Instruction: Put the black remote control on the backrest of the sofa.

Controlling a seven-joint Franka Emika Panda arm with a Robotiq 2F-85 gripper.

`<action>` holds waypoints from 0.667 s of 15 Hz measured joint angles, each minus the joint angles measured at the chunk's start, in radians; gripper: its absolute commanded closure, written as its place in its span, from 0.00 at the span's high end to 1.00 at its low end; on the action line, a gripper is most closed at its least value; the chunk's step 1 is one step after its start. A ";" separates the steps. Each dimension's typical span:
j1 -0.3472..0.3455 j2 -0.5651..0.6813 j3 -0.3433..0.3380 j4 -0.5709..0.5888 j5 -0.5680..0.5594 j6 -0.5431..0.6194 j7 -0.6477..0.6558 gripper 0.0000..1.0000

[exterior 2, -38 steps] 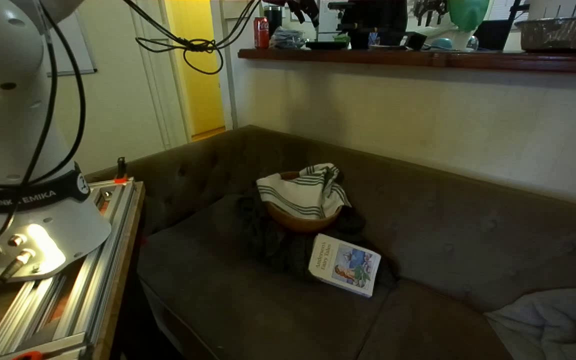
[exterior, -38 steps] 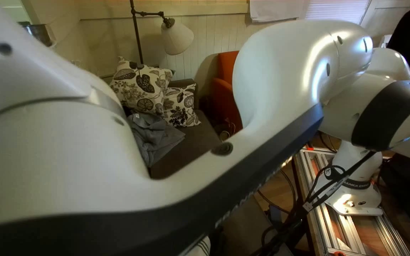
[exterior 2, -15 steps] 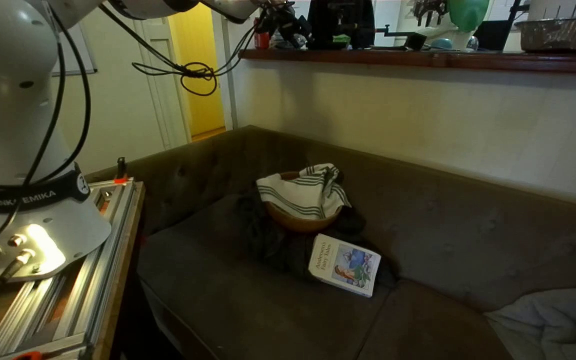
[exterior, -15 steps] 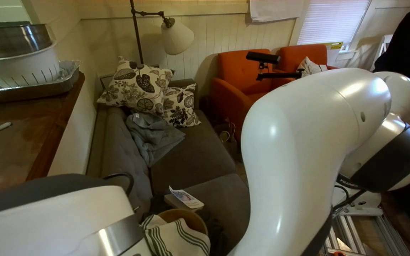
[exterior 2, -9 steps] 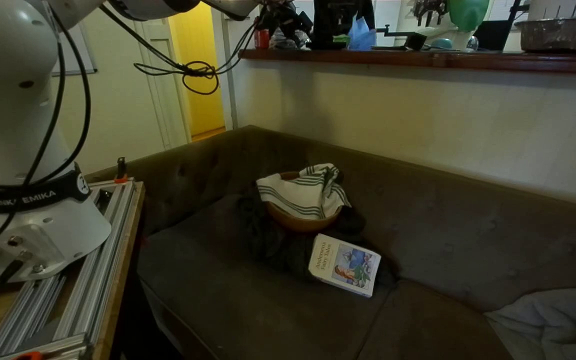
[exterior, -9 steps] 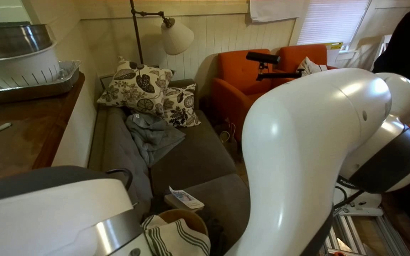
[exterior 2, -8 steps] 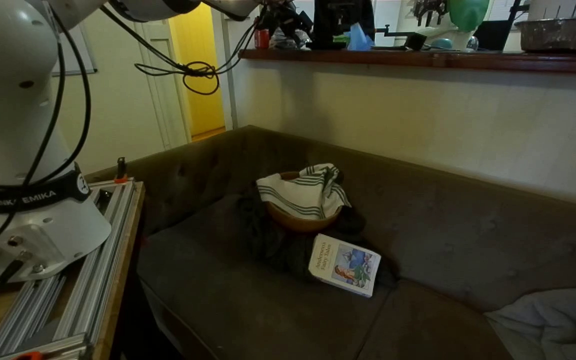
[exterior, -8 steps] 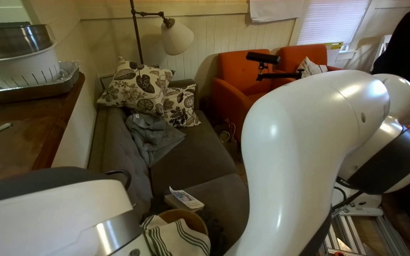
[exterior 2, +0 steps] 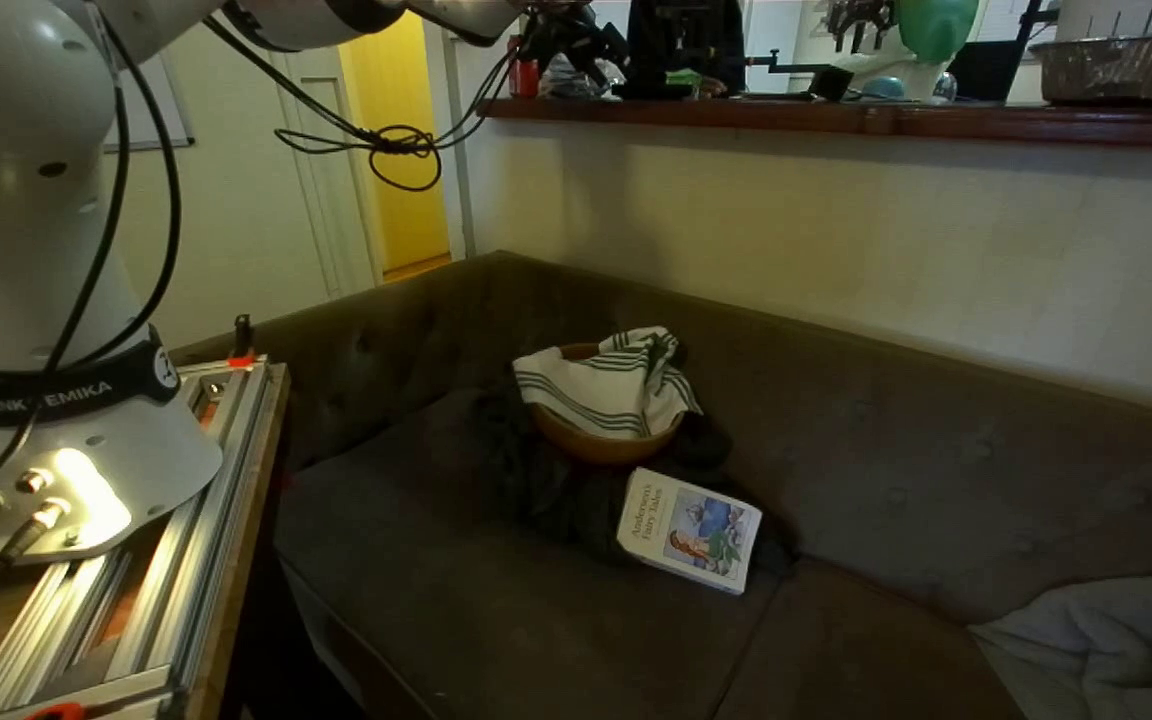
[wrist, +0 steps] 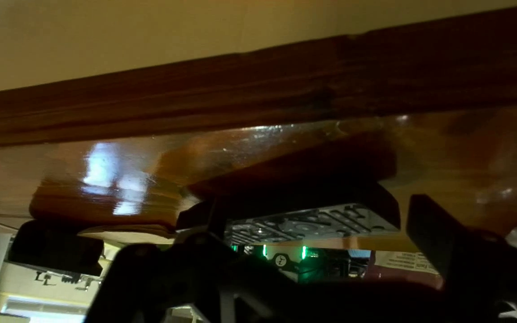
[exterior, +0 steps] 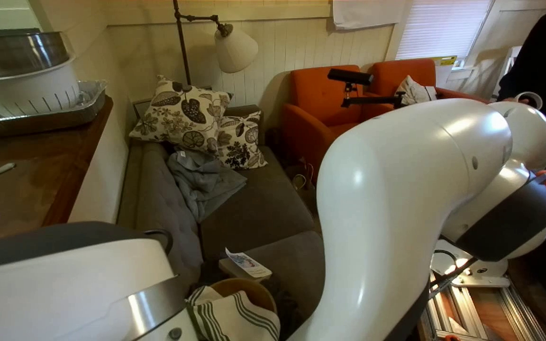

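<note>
— How far along are we, by the wrist view?
— Only at the reach, we judge. The claw (wrist: pixel 319 208) stands with its jaws spread wide, gripping nothing. Between them as seen here, or just beyond, a dark oblong with a marked grey face lies on the worktop (wrist: pixel 456 170); we take it for the remote (wrist: pixel 299 215). One jaw overlaps its end, so we can't tell whether it touches.
— And in an exterior view?
— We see the claw at the worktop's left end, just right of the can (exterior 2: pixel 524 78). The remote is too small to make out surely. Below, a bowl (exterior 2: pixel 601 451) and a book (exterior 2: pixel 691 530) are on the sofa (exterior 2: pixel 456 600); the backrest (exterior 2: pixel 836 420) hasn't got the remote yet.
— Then in an exterior view with the arm (exterior: pixel 386 199) so near?
— The claw is out of sight there. The backrest runs along the left, partly behind the arm, and we find no remote on what shows.
— What's left for us?
— Nearly everything, we'd say: grasp, lift, carry down to the backrest, let go.
</note>
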 measured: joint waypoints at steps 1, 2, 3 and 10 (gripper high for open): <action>0.000 0.003 -0.010 0.000 -0.001 0.013 0.007 1.00; 0.000 0.006 -0.020 0.000 -0.001 0.027 0.016 1.00; 0.001 0.011 -0.031 0.000 -0.001 0.041 0.025 1.00; 0.015 0.046 -0.099 0.000 -0.001 0.087 0.055 1.00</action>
